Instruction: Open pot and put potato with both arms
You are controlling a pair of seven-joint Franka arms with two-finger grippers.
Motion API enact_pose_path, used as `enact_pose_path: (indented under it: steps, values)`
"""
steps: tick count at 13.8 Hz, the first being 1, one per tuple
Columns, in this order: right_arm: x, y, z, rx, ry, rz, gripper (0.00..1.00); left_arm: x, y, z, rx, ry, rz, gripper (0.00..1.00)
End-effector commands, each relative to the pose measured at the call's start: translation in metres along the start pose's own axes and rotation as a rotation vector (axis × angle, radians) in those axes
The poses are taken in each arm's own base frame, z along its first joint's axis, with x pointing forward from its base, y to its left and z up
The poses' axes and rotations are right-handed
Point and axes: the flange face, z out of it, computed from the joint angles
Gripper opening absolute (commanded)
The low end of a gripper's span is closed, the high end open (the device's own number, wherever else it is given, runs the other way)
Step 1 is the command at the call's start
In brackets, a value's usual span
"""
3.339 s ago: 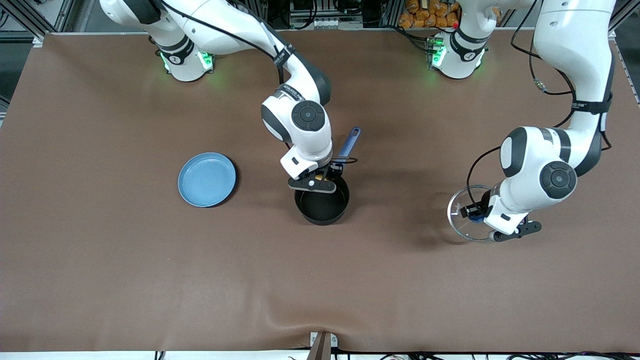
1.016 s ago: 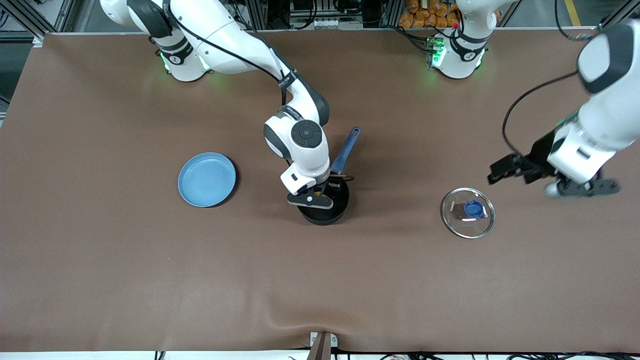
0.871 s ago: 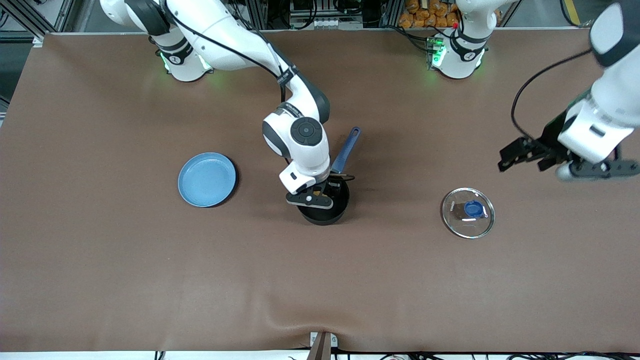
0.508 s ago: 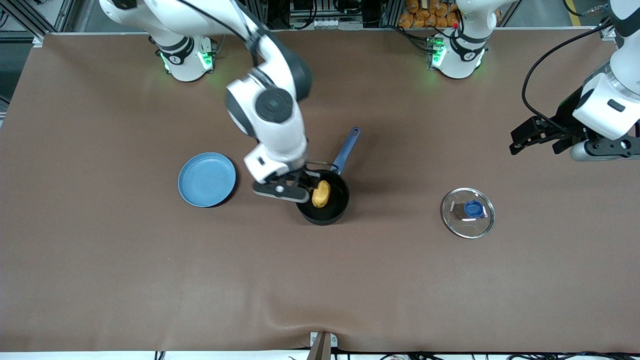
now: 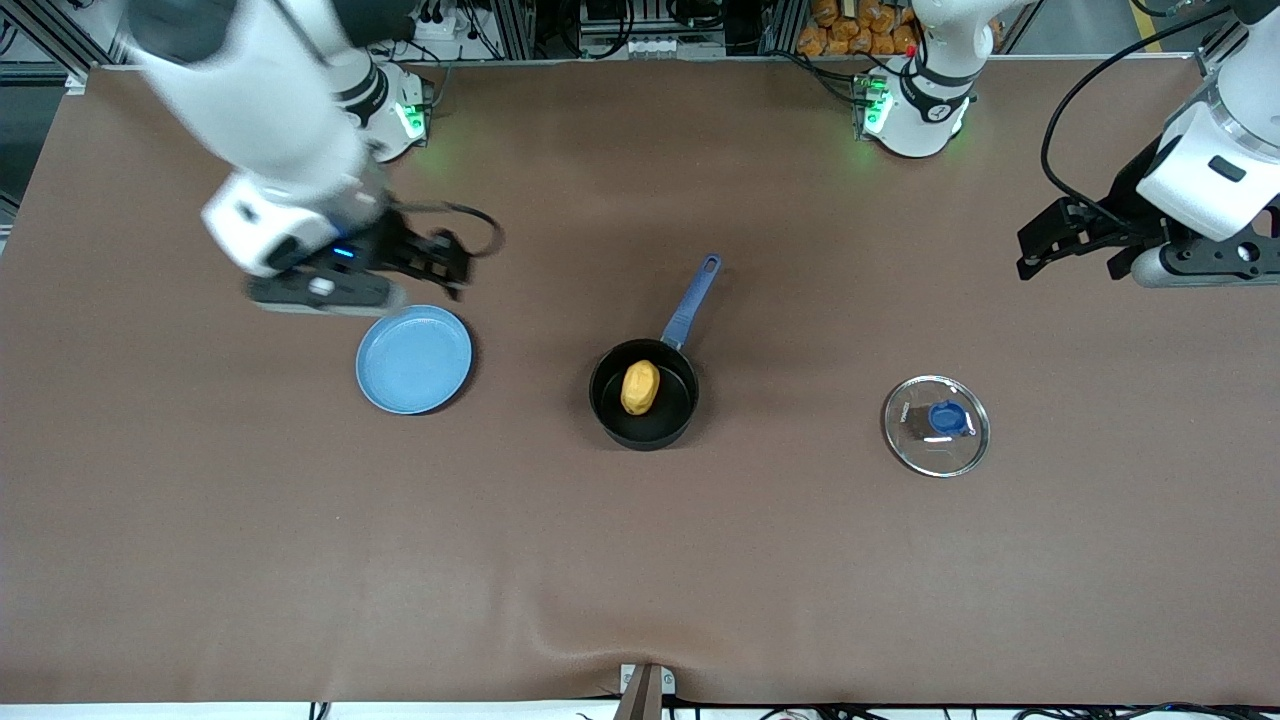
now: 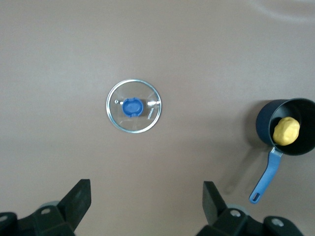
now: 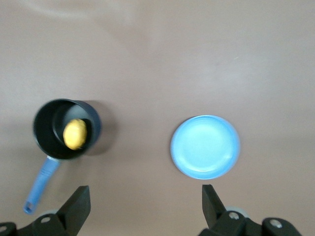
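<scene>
The black pot [image 5: 668,415] with its blue handle [image 5: 692,295] stands open mid-table, and the yellow potato [image 5: 640,387] lies inside it. Its glass lid [image 5: 936,425] with a blue knob rests flat on the table toward the left arm's end. My right gripper [image 5: 446,258] hangs open and empty over the table beside the blue plate [image 5: 414,359]. My left gripper [image 5: 1040,252] hangs open and empty over the table near the lid. The left wrist view shows the lid [image 6: 134,105], pot [image 6: 266,123] and potato [image 6: 286,131]; the right wrist view shows the pot [image 7: 47,123], potato [image 7: 75,133] and plate [image 7: 205,146].
The brown cloth [image 5: 640,560] covers the whole table, with a slight ridge at its edge nearest the front camera. Both arm bases [image 5: 910,110] stand along the edge farthest from that camera.
My right gripper opened and left the potato in the pot, then rose and swung toward the plate and its own base. My left arm drew a little farther from the lid.
</scene>
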Motion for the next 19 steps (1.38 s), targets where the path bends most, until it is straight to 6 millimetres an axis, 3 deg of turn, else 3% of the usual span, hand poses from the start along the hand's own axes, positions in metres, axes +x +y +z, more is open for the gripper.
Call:
enact_pose_path:
  steps: [1,5,7,9,16,19]
  values:
    - [-0.017,0.068,-0.018,0.004,-0.004,-0.071,1.0,-0.006,-0.004,-0.009,0.039,0.003,-0.022,1.0]
    - [-0.03,0.159,-0.031,-0.018,0.003,-0.122,1.0,-0.005,-0.009,-0.009,0.04,0.003,-0.031,1.0]
    - [-0.034,0.191,-0.029,-0.029,-0.001,-0.115,1.0,-0.004,-0.009,-0.009,0.039,0.001,-0.03,1.0]
    - [-0.036,0.212,-0.028,-0.046,-0.003,-0.124,1.0,-0.002,-0.01,-0.004,0.036,-0.007,-0.026,1.0]
    - [-0.036,0.243,-0.027,-0.05,-0.001,-0.151,1.0,-0.005,-0.01,-0.01,0.04,0.004,-0.016,1.0]
    - [-0.036,0.248,-0.027,-0.05,-0.007,-0.143,1.0,-0.017,-0.006,-0.019,0.043,0.016,-0.014,1.0]
